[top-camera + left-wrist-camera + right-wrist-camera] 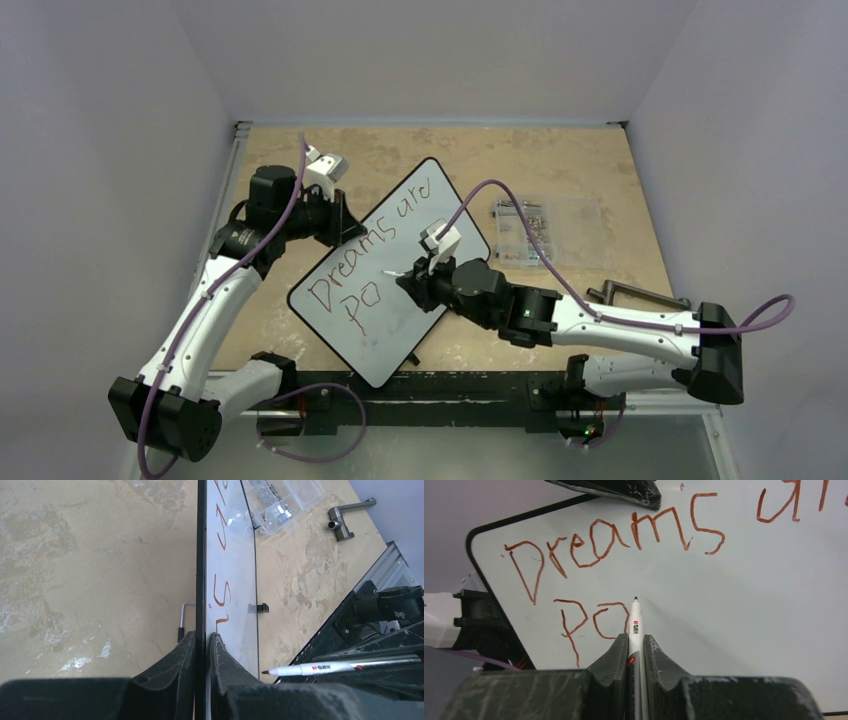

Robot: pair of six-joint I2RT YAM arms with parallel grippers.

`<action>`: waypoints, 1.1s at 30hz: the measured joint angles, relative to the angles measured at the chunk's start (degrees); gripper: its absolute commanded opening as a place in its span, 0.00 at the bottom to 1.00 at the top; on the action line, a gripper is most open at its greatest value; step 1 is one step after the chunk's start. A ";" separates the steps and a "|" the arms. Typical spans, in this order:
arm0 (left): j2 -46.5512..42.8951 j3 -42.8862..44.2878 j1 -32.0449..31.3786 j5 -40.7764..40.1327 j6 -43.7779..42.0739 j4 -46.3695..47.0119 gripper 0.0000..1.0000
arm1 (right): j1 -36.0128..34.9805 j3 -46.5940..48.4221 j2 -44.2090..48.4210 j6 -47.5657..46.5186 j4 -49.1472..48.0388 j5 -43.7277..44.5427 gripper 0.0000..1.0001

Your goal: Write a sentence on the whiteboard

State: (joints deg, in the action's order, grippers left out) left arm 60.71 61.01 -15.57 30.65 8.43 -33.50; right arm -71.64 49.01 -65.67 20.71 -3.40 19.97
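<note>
The whiteboard (400, 250) lies tilted across the table's middle, white with a black rim, bearing red-brown writing "Dreams are" and "Po". My left gripper (345, 222) is shut on its upper left edge; in the left wrist view the fingers (182, 655) clamp the board's rim (201, 555) edge-on. My right gripper (412, 283) is shut on a white marker (634, 625), tip off the board (749, 590) near the "o". The marker also shows in the left wrist view (320, 669).
A small clear compartment box (545, 228) of small parts sits on the table right of the board. A grey metal handle piece (640, 295) lies near the right front. Grey walls enclose the tan table (560, 160) on three sides.
</note>
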 measured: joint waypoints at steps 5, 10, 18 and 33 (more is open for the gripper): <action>0.00 -0.02 0.00 0.00 0.00 0.00 0.00 | 2.27 1.40 -2.62 0.90 2.32 1.31 0.00; 0.00 -0.02 0.00 0.02 0.00 0.00 0.00 | 3.96 2.29 -3.10 0.94 2.75 1.14 0.00; 0.00 -0.02 0.00 0.02 0.00 0.00 0.00 | 4.59 4.07 -5.44 0.90 2.62 -1.14 0.00; 0.00 -0.07 0.02 -0.42 0.00 -0.04 0.00 | 4.96 4.50 -7.08 1.22 2.45 -4.48 0.00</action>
State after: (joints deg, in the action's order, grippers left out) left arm 60.71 60.95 -15.55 30.24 8.43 -33.54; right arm -66.67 53.52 -72.75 21.93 -0.95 15.49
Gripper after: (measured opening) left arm 0.113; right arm 0.091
